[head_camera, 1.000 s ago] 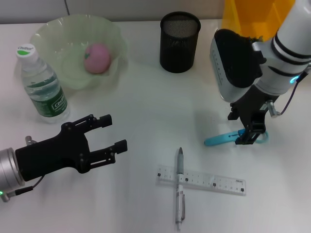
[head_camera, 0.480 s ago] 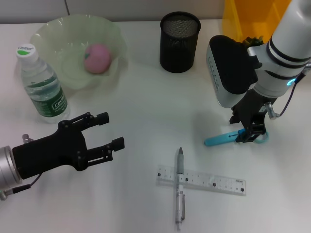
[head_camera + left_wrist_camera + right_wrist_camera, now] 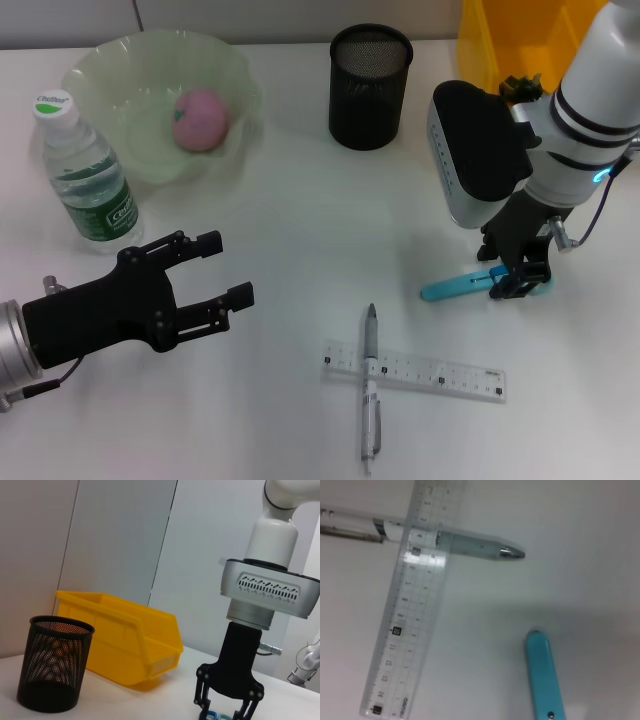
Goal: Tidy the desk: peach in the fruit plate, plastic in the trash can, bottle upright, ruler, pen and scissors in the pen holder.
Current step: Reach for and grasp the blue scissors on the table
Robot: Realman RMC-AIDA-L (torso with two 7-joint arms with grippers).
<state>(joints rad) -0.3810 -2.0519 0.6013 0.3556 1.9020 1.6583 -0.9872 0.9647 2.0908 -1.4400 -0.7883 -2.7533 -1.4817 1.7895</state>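
Right gripper (image 3: 520,277) points straight down (fingers parted); left gripper (image 3: 228,268) hovers, spread.

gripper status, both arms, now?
Left gripper: open, empty, hovering over the desk.
Right gripper: down at the blue scissors, fingers straddling the handle; grip not confirmed.

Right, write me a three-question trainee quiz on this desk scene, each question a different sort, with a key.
1. True or false: the peach already lies in the fruit plate.
2. Multiple choice: the right gripper is at which item? A) the ruler B) the blue scissors C) the pen holder
3. Fill in: the pen lies across the ____.

Key:
1. True.
2. B; its fingers come down around the handle end of the scissors. The left gripper hangs open above bare table near the upright bottle.
3. Ruler.
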